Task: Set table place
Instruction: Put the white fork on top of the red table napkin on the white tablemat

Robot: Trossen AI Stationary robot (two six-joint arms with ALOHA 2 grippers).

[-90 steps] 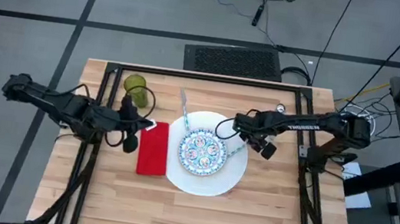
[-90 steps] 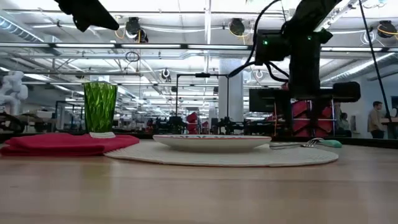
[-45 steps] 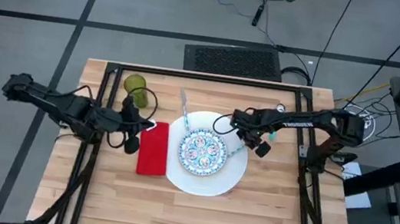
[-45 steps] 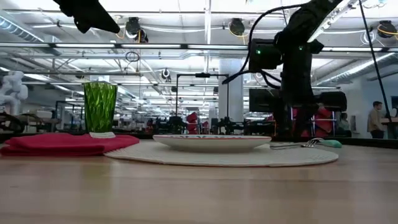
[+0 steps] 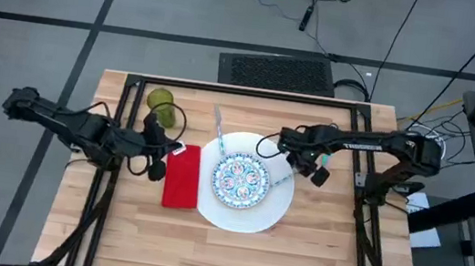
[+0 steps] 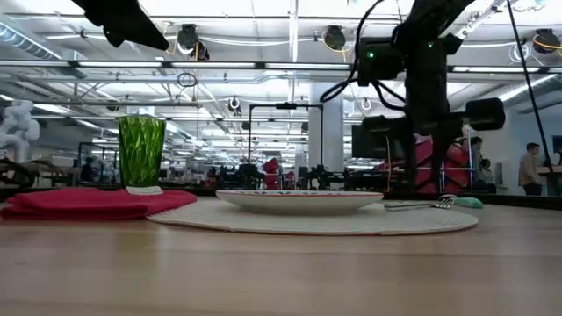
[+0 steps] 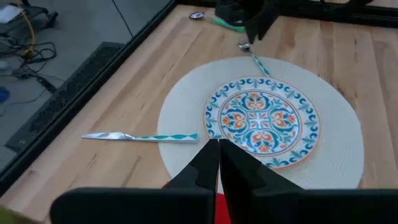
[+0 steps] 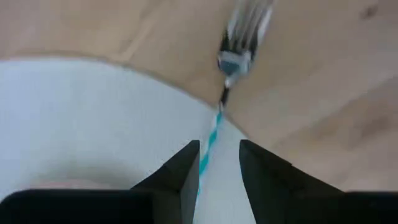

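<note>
Your right gripper [image 8: 216, 163] hovers, jaws slightly parted and empty, over the fork [image 8: 239, 46]; lower and grip. Left gripper [image 7: 219, 163] waits closed, empty.

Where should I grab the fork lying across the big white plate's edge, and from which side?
Take the fork by its thin striped handle where it crosses the white plate rim, likely lifted slightly. Come straight down, fingers either side; the right gripper hangs open over it.
</note>
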